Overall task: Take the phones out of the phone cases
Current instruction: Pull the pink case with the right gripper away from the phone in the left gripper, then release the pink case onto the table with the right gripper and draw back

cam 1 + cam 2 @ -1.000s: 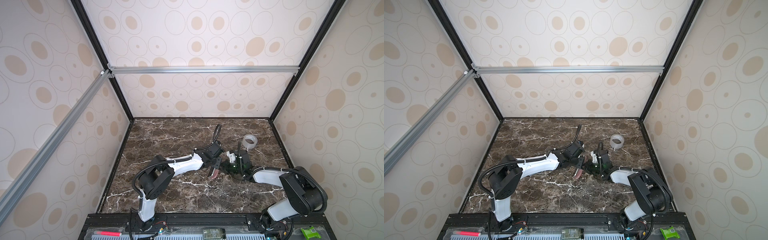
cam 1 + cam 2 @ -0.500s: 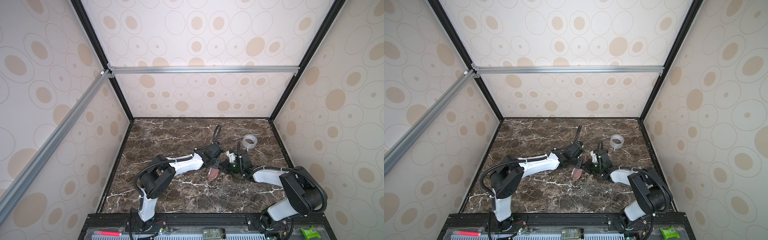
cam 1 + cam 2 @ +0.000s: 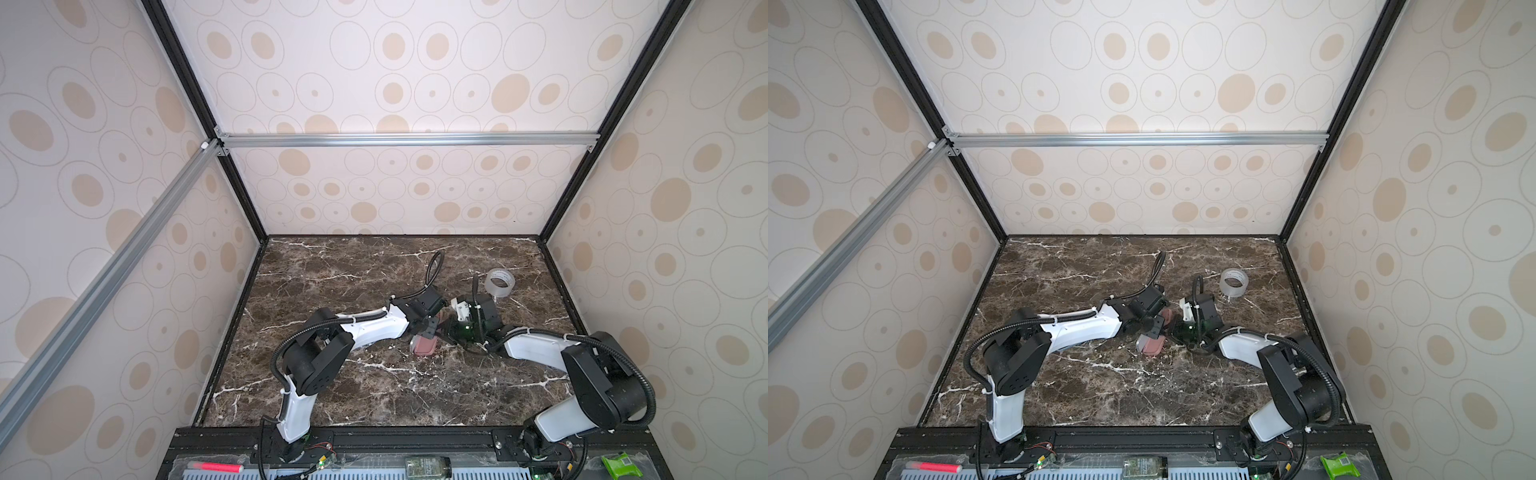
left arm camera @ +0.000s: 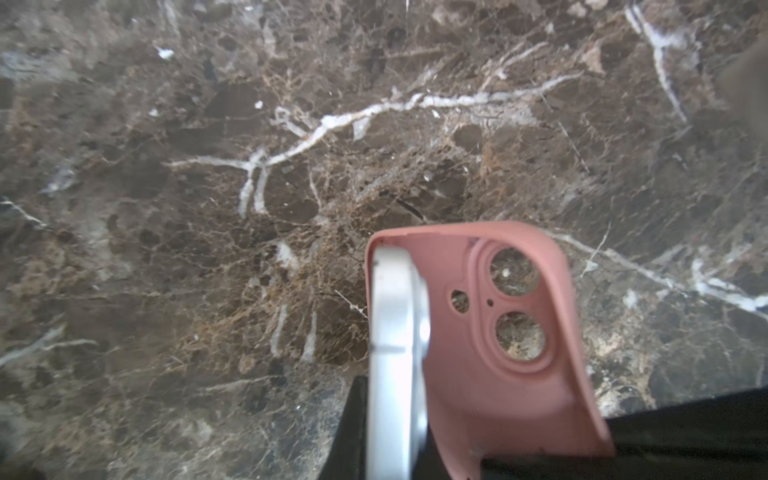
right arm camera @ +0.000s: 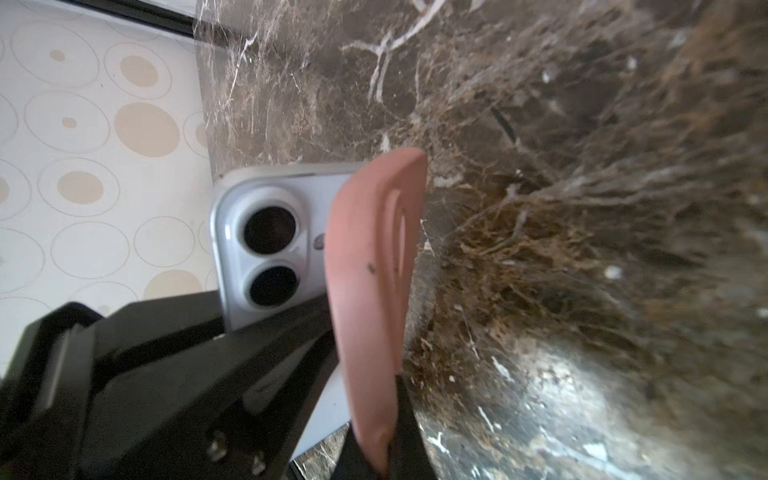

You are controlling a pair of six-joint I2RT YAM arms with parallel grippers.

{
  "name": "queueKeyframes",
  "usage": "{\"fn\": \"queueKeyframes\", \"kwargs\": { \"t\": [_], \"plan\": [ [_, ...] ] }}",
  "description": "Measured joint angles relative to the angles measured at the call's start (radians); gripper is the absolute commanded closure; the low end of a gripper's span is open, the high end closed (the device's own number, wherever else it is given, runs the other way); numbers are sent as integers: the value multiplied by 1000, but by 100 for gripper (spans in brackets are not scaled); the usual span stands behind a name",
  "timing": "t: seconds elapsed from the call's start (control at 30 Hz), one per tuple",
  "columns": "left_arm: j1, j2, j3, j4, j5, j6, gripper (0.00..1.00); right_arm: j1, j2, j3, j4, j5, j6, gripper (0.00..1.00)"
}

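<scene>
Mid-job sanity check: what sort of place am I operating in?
Probably a lab robot test booth, not a home: patterned panel walls on a black-and-aluminium frame, a marble-look tabletop, and a mounting rail along its front edge.

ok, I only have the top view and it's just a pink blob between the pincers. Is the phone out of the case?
Observer: Partly. In the right wrist view the case is bent away from the phone, and the phone's camera end is bare.
Operator: Who holds what?
Observer: The right pincer is shut on the case.
Operator: And the left?
Observer: The left pincer is shut on the phone, with one finger across its back, between phone and case.
</scene>
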Motion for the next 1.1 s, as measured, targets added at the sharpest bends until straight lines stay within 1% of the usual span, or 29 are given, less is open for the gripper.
{"fn": "queueKeyframes", "kwargs": {
  "t": [0.17, 0.37, 0.47, 0.6, 0.73, 0.87, 1.0, 1.1],
  "plan": [
    [11, -72, 2, -33, -16, 9, 100, -34, 42, 134, -175, -33, -95, 100],
    [39, -158, 5, -51, -57, 29, 100, -87, 44, 233, -414, -45, -242, 100],
    [65, -169, 4, -51, -63, 33, 100, -108, 63, 292, -533, -35, -320, 100],
    [85, -169, -8, -49, -71, 46, 100, -129, 131, 387, -658, -11, -408, 99],
    [89, -170, -32, -40, -83, 59, 100, -151, 213, 473, -728, 5, -460, 99],
    [96, -170, -51, -35, -84, 65, 100, -195, 305, 561, -753, -4, -487, 99],
    [106, -170, -54, -21, -79, 69, 100, -232, 400, 649, -759, -50, -497, 98],
    [108, -175, -61, -16, -88, 69, 100, -238, 465, 712, -758, -92, -495, 98]
  ]
}}
